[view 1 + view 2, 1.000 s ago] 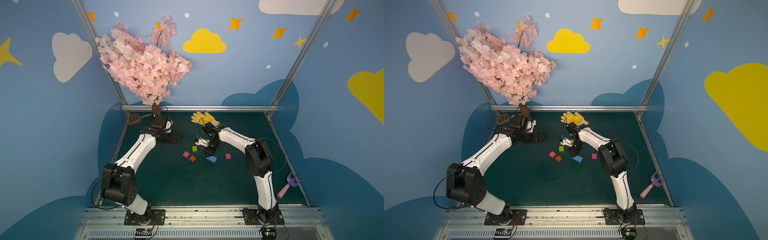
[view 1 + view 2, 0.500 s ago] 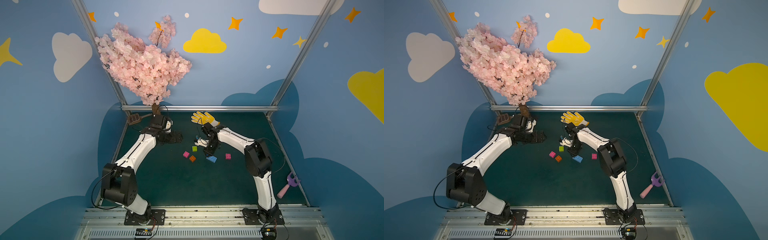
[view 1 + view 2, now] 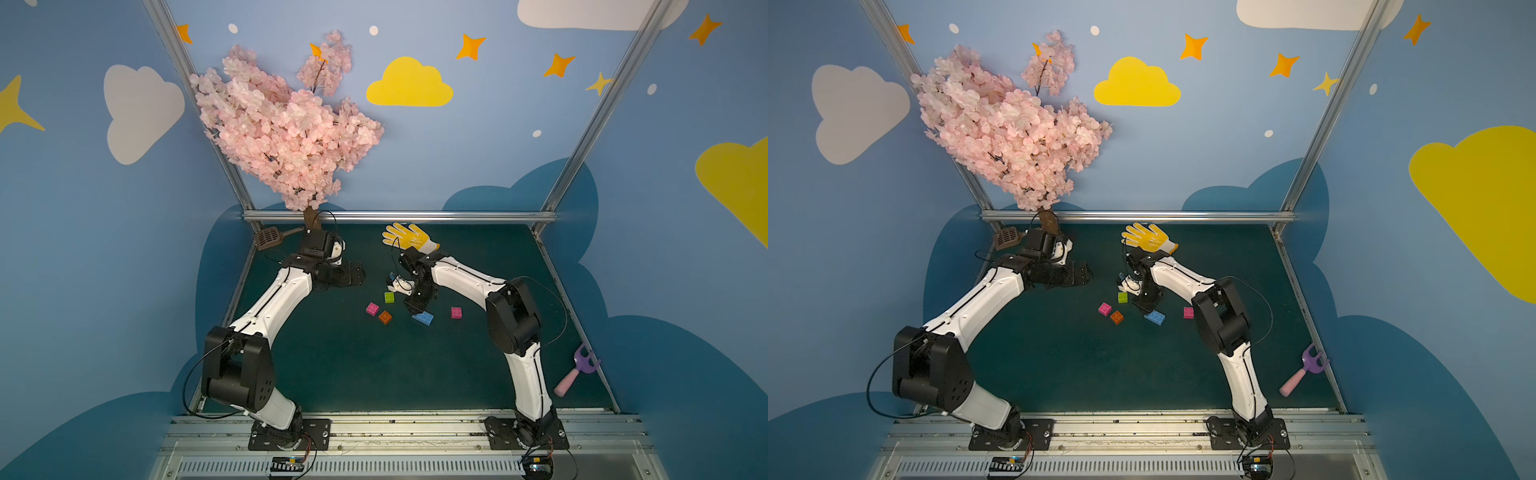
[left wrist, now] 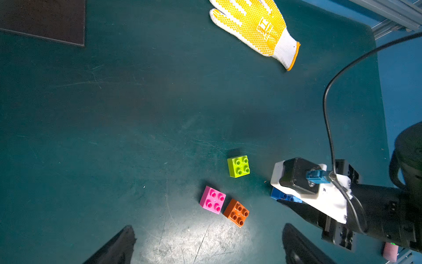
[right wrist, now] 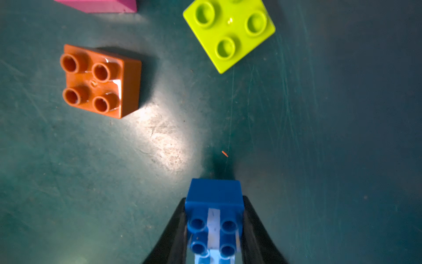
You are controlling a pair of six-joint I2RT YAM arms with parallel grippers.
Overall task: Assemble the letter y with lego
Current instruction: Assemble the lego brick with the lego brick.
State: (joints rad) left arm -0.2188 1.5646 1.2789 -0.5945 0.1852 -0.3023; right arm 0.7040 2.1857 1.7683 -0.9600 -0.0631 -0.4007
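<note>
Right gripper clamped on dark blue brick, low over mat, just beside light blue brick; contact unclear. Left gripper spread wide, empty, well apart. No y yet: green, pink, orange, other pink loose nearby, unjoined. Likely step: first join. Next: square dark blue over light blue studs, press straight down, brace with left against sliding.

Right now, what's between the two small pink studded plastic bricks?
In a top view, a small orange studded plastic brick and a longer light blue studded brick lie between the pink bricks; the right hand, gripping a dark blue brick, hovers there.
</note>
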